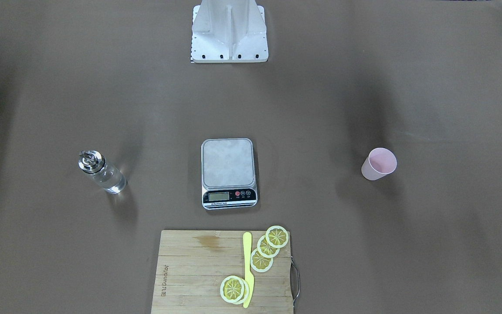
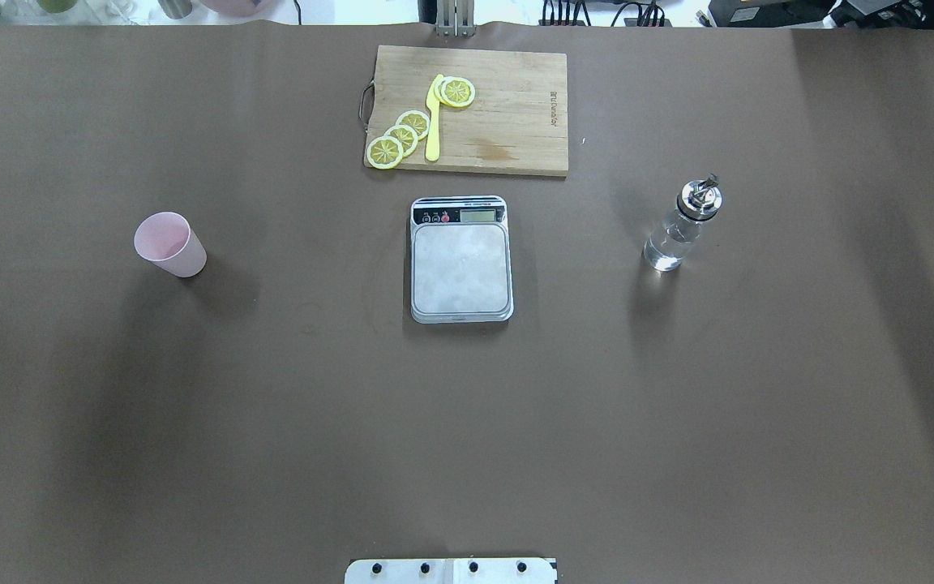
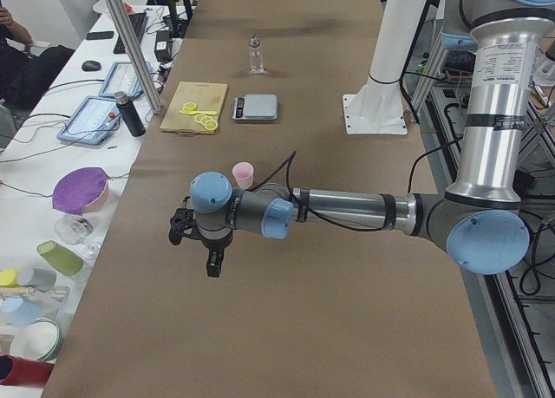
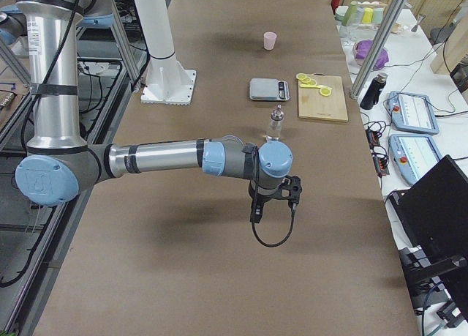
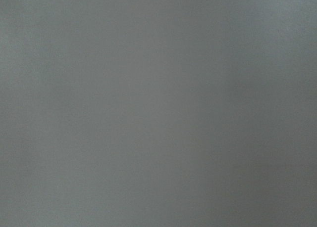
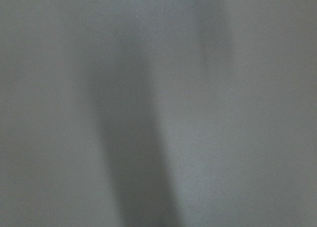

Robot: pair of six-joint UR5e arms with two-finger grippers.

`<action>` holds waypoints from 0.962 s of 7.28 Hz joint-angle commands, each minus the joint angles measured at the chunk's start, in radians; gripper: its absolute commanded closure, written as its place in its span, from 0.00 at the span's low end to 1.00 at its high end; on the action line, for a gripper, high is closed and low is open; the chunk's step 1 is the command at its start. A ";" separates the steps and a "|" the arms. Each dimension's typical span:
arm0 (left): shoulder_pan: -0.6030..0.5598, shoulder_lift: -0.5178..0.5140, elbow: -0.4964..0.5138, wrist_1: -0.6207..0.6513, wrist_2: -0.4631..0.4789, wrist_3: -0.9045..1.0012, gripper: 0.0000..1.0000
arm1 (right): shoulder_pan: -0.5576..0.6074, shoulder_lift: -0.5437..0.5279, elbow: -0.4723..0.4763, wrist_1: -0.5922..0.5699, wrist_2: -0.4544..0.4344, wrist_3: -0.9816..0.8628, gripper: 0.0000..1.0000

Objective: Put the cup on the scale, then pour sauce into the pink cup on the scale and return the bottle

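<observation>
The pale pink cup (image 2: 169, 244) stands upright on the brown table, far left of the scale in the overhead view; it also shows in the front view (image 1: 378, 164). The scale (image 2: 460, 264) sits mid-table with a bare platform. The clear bottle (image 2: 682, 227) with its metal pourer stands upright to the right and holds clear sauce. My left gripper (image 3: 178, 227) shows only in the left side view, hovering near the cup (image 3: 243, 173). My right gripper (image 4: 292, 189) shows only in the right side view, near the bottle (image 4: 276, 121). I cannot tell if either is open.
A wooden cutting board (image 2: 507, 113) with lemon slices (image 2: 402, 134) and a yellow knife (image 2: 433, 118) lies beyond the scale. The white robot base (image 1: 229, 35) is at the near edge. Both wrist views show only blurred table surface.
</observation>
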 commanded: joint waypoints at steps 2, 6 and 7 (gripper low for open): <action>-0.001 0.003 0.001 0.001 0.000 0.000 0.02 | 0.002 -0.001 0.001 0.001 0.002 0.006 0.00; 0.002 0.003 0.008 0.001 0.003 0.000 0.02 | 0.002 0.004 0.009 0.001 0.002 0.008 0.00; 0.004 0.003 0.013 0.002 0.007 0.000 0.02 | 0.002 0.004 0.015 0.001 0.002 0.008 0.00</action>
